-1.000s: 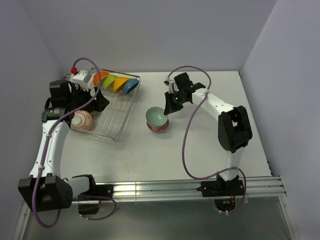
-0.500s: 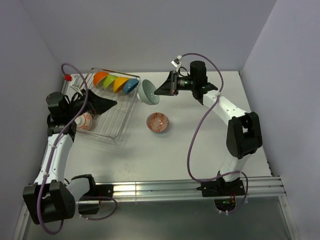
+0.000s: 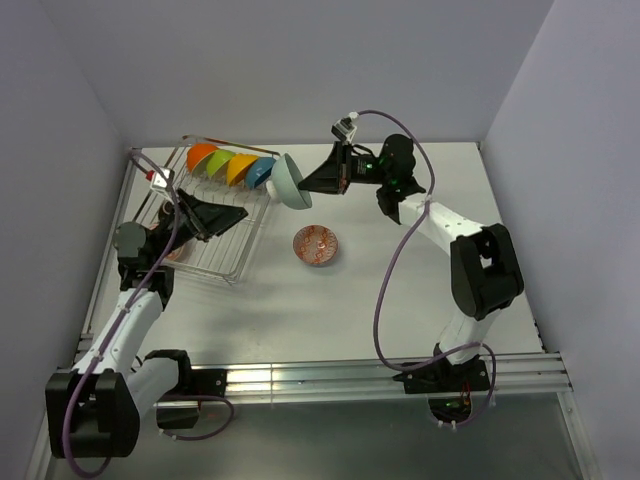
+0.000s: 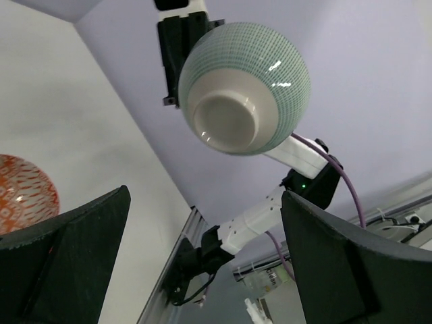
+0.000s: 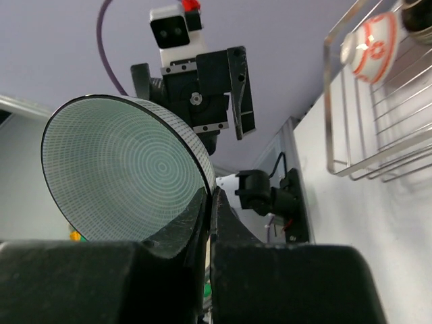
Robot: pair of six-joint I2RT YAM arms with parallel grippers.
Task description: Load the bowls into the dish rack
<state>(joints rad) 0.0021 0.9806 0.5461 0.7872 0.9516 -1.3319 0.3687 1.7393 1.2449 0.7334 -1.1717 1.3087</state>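
My right gripper (image 3: 318, 182) is shut on the rim of a pale teal bowl (image 3: 288, 182) and holds it on edge in the air at the right end of the dish rack (image 3: 225, 262), next to the blue bowl (image 3: 262, 173). Orange (image 3: 202, 157), green (image 3: 222, 163) and yellow-orange (image 3: 240, 169) bowls stand in the same row. A red patterned bowl (image 3: 317, 244) sits on the table. My left gripper (image 3: 232, 215) is open and empty over the rack. The left wrist view shows the teal bowl's underside (image 4: 243, 88) and the red bowl (image 4: 23, 192). The right wrist view shows the teal bowl's inside (image 5: 121, 169).
A white bowl with orange pattern (image 5: 371, 37) lies in the rack's left part (image 5: 378, 135). Purple cables loop over both arms. Grey walls close the table at the back and sides. A metal rail (image 3: 330, 378) runs along the near edge.
My right gripper lifted the teal bowl out of the red bowl and carried it up and left to the rack's right end. My left arm pulled back and its gripper swung right over the rack.
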